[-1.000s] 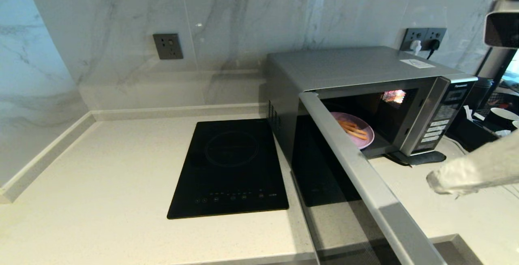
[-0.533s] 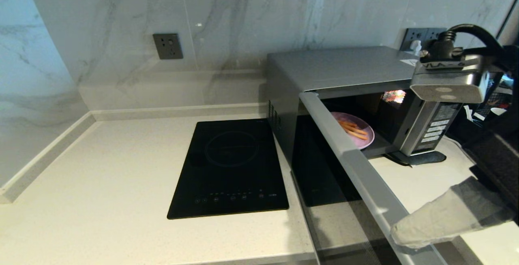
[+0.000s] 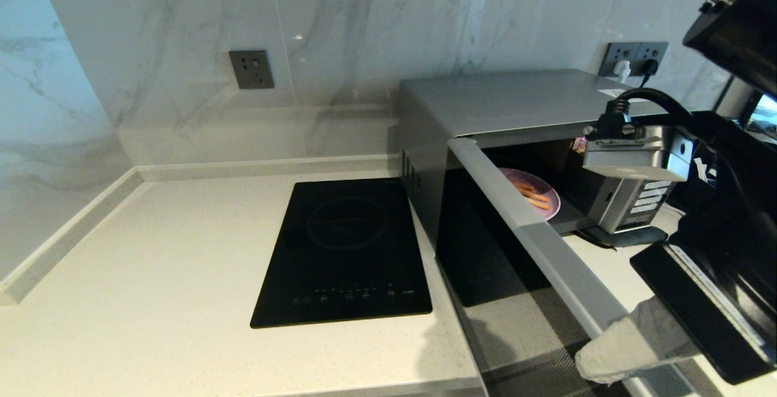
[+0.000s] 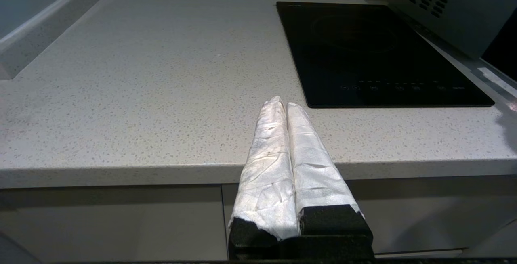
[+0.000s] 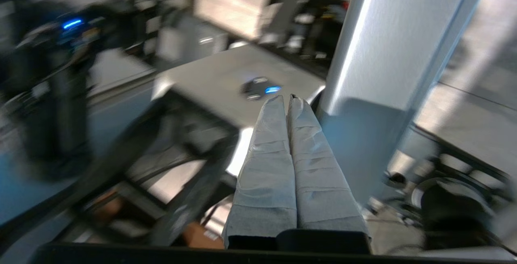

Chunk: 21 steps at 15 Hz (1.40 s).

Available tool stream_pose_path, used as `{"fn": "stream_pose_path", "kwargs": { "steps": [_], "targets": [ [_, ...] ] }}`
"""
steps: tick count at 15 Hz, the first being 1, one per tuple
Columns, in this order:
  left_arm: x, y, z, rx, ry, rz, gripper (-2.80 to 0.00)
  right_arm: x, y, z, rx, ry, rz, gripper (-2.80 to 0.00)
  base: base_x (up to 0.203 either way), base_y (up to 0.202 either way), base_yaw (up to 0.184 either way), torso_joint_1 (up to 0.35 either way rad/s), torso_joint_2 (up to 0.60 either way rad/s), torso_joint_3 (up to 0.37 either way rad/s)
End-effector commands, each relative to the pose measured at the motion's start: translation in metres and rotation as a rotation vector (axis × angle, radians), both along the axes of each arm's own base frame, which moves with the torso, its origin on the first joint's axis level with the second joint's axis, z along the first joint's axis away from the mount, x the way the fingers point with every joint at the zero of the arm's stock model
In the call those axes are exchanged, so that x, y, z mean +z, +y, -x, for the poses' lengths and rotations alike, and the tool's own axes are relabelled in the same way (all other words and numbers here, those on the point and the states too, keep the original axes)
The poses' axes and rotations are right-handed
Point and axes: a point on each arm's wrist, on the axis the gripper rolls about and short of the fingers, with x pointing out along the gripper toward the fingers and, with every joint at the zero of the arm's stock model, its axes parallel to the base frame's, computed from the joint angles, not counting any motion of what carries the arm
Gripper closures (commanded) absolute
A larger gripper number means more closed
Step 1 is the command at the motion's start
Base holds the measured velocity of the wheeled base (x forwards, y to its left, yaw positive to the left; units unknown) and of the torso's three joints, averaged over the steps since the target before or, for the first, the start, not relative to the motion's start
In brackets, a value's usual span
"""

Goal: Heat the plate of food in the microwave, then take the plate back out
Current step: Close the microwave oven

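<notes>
Right arm swings round to the outer side of the open microwave door

The right gripper (image 3: 586, 363), its cloth-wrapped fingers pressed together and holding nothing, was out over the pale speckled countertop (image 3: 152, 300) a second ago and now sits at the free end of the large silver-grey boxy microwave's (image 3: 516, 102) swung-open dark glass door (image 3: 534, 233), apparently against its outer face. The small round lilac-purple plate of fries (image 3: 537, 200) lies inside the cavity, so loading looks done and pushing the door shut is the likely next step. The left gripper (image 4: 282, 104), fingers together and empty, is parked at the counter's front edge beside the flat black induction hob (image 3: 346, 251)
</notes>
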Motion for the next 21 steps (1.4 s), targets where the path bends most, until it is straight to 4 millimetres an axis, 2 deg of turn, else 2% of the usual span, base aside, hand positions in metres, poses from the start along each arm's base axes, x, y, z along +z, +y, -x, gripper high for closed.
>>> {"fn": "stream_pose_path", "kwargs": {
  "steps": [1, 8, 13, 17, 21],
  "targets": [
    [0.000, 0.000, 0.000, 0.001, 0.000, 0.001, 0.00, -0.002, -0.004, -0.001, -0.048, -0.032, 0.061, 0.00, 0.000, 0.000, 0.000, 0.000, 0.00, 0.000],
    [0.000, 0.000, 0.000, 0.001, 0.000, 0.002, 0.00, -0.004, -0.038, -0.012, -0.284, -0.131, 0.208, 0.00, 0.000, 0.000, 0.000, 0.000, 0.00, 0.000],
    [0.000, 0.000, 0.000, 0.001, 0.000, 0.001, 0.00, -0.005, -0.068, -0.018, -0.428, -0.126, 0.228, 0.00, 0.000, 0.000, 0.000, 0.000, 0.00, 0.000],
    [0.000, 0.000, 0.000, 0.001, 0.000, 0.001, 0.00, -0.008, -0.089, -0.036, -0.568, -0.132, 0.224, 0.00, 0.000, 0.000, 0.000, 0.000, 0.00, 0.000],
    [0.000, 0.000, 0.000, 0.001, 0.000, 0.002, 0.00, -0.015, -0.099, -0.066, -0.686, -0.260, 0.222, 0.00, 0.000, 0.000, 0.000, 0.000, 0.00, 0.000]
  ]
}}
